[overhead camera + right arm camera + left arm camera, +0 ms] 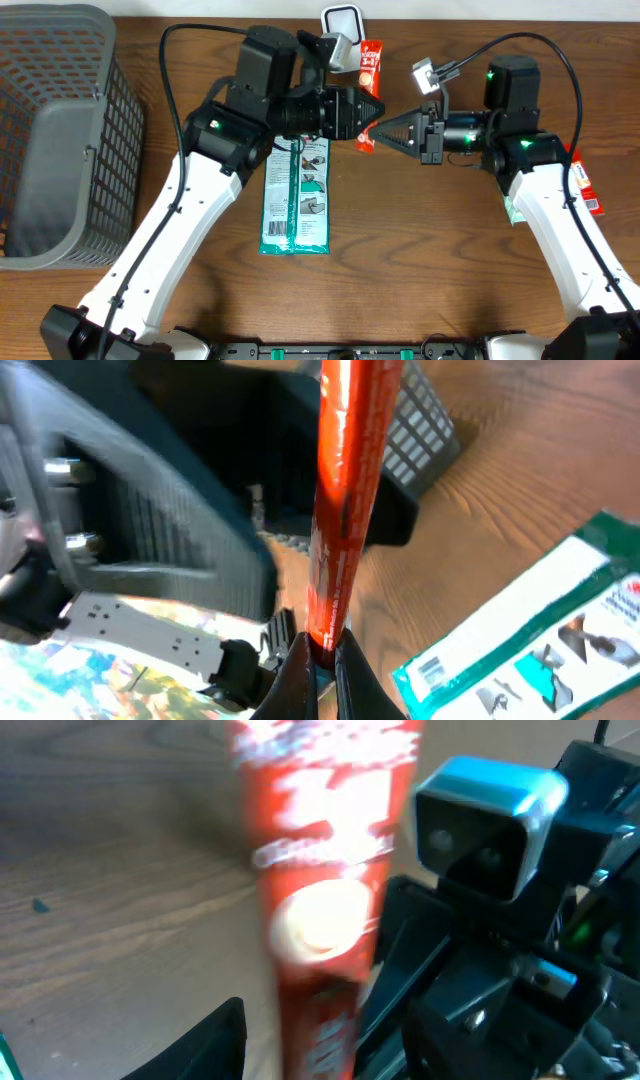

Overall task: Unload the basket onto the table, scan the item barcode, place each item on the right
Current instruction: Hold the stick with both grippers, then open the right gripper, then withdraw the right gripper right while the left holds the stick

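A long red snack packet (370, 68) hangs in the air between both arms. My right gripper (380, 131) is shut on its lower end. The right wrist view shows both fingers pinching the packet (345, 500) at its bottom edge. My left gripper (372, 108) faces the right one with the packet in front of it. In the left wrist view the packet (320, 870) is blurred and stands just right of one black finger (222, 1042), with a gap between them. The other left finger is hard to tell apart from the right arm (500, 980) behind. No barcode is readable.
A green-and-white package lies flat under the left arm and also shows in the right wrist view (540, 630). A grey mesh basket (60, 130) fills the far left. Another red packet (585, 188) lies by the right arm. A white rounded device (341, 22) sits at the back edge.
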Controlling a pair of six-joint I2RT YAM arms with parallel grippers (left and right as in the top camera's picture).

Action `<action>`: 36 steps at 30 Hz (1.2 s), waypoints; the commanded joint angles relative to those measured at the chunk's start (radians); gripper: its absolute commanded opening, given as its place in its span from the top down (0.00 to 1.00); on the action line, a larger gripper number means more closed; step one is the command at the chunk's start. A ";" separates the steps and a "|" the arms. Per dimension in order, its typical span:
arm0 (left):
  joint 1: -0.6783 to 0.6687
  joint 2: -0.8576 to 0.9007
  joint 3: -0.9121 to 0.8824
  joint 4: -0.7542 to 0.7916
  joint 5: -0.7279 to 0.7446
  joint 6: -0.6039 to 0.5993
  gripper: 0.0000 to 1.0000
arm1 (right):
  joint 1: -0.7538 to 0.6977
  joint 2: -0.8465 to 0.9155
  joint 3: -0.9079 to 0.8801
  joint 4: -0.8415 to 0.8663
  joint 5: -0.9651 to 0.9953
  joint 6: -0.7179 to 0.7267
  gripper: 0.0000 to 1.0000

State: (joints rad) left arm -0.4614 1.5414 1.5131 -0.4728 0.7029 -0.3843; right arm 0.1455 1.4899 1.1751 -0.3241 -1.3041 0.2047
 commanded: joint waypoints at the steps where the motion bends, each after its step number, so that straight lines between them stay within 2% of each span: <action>1: -0.019 0.006 -0.007 0.007 -0.069 0.037 0.48 | 0.033 -0.011 0.001 -0.019 0.056 0.008 0.99; 8: -0.020 0.008 -0.007 0.002 -0.068 0.037 0.51 | 0.038 -0.011 0.001 -0.008 0.148 0.025 0.99; 14: -0.020 0.008 -0.016 0.003 -0.069 0.051 0.53 | 0.038 -0.011 0.001 0.001 0.148 0.048 0.99; 25: -0.023 0.028 -0.021 -0.005 -0.166 0.051 0.56 | 0.040 -0.011 0.001 0.003 0.147 0.053 0.99; 36: -0.023 0.051 -0.021 0.023 -0.173 0.063 0.57 | 0.065 -0.011 0.001 0.002 0.149 0.053 0.99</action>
State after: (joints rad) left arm -0.4808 1.5845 1.5093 -0.4622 0.5426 -0.3401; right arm 0.1856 1.4899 1.1751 -0.3244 -1.1477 0.2531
